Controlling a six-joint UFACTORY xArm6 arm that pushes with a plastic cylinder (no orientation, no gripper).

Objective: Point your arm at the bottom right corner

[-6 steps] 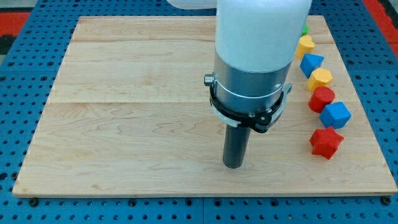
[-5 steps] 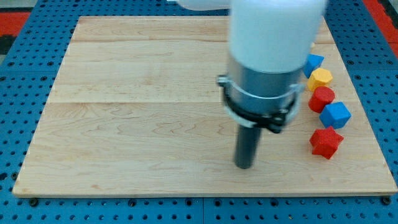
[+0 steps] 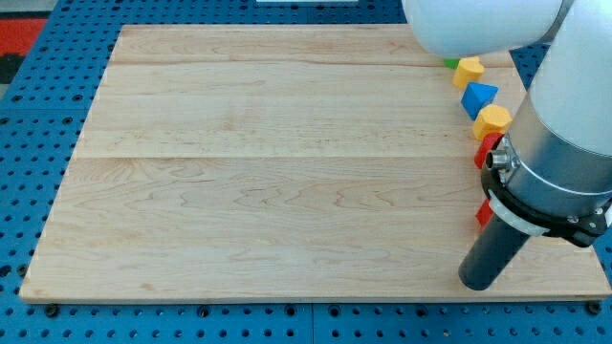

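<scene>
Camera view of the wooden table (image 3: 268, 172), which lies on a blue perforated base (image 3: 29, 143). The arm (image 3: 564, 153) enters from the view's top right; it carries no claw, so there is no open or closed state to report, only a straight dark rod. My tip (image 3: 476, 285) rests on the table near the view's bottom right corner, just inside the bottom edge and a little to the view's left of the corner itself.

Blocks stand in 1 column along the view's right edge, all above my tip. From the view's top downward: a small green block (image 3: 449, 63), mostly hidden behind the arm's white housing, shape not discernible; a yellow block (image 3: 468, 71) of irregular shape; a blue block (image 3: 478, 99) with a slanted, wedge-like top; a second yellow block (image 3: 493, 121), rounded; a red block (image 3: 487, 151), of which only a sliver shows at the edge of the arm's metal collar; and a further red block (image 3: 485, 212), also largely covered by the arm, just above my tip at the rod's left side. Whether the rod touches this lower red block cannot be determined. My tip touches no block.
</scene>
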